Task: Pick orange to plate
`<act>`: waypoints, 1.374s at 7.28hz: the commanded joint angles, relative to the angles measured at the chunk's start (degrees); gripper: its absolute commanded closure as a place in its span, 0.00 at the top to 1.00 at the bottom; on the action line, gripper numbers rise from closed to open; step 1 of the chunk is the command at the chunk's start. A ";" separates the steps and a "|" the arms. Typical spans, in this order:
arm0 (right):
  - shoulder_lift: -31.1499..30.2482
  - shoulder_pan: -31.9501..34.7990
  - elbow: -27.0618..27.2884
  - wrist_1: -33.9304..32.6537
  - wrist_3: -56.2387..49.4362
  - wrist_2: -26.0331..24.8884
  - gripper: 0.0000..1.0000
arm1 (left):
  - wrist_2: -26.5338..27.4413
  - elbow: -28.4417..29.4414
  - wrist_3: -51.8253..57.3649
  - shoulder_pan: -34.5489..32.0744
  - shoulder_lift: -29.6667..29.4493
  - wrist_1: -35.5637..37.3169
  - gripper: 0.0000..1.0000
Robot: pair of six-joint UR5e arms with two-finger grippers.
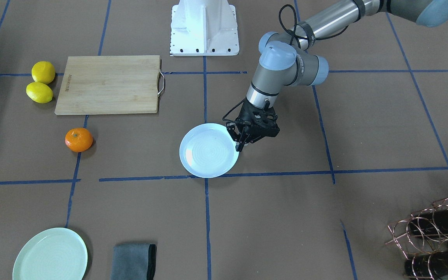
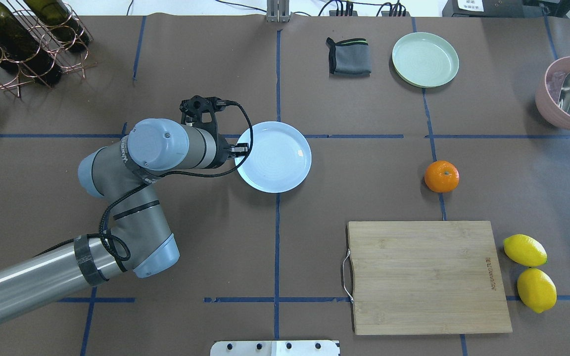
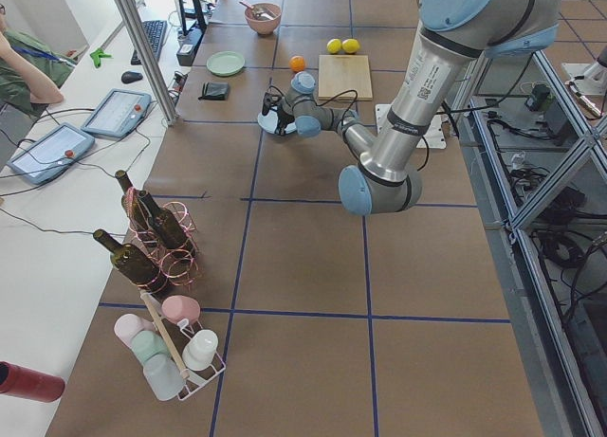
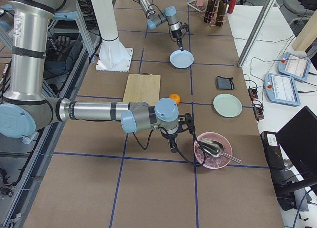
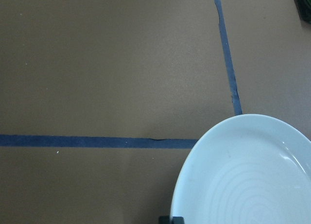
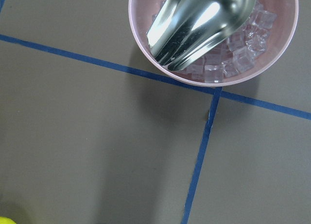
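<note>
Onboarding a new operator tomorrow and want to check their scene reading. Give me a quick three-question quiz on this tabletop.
1. True or false: the small round orange already lies on the round white plate.
2. How many oval yellow lemons lie beside the rectangular wooden cutting board?
3. What is at the plate's rim? A a lemon, B the orange, C the left gripper.
Key: 1 false; 2 two; 3 C.

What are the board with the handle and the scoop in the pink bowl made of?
The board looks like bamboo or pale wood: matte, with a straight grain visible. The scoop looks like polished metal: mirror-bright reflections.
</note>
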 commanded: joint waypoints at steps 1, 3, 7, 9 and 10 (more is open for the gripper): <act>0.00 0.00 -0.09 0.00 0.00 0.02 1.00 | 0.34 0.93 -0.08 1.11 -0.10 -1.33 0.00; 0.00 0.00 -0.01 0.00 0.00 0.02 1.00 | 0.34 0.93 -0.09 1.38 -0.10 -1.33 0.50; -0.52 -0.09 0.43 7.06 2.46 -0.07 1.00 | -8.92 -9.81 9.87 -3.94 4.00 8.36 1.00; -2.02 -2.10 0.17 14.58 3.59 -0.16 1.00 | -16.31 -24.51 28.21 -14.81 11.04 23.14 1.00; -2.02 -2.55 0.17 15.37 6.13 0.10 1.00 | -21.66 -25.87 39.88 -21.49 15.85 24.24 1.00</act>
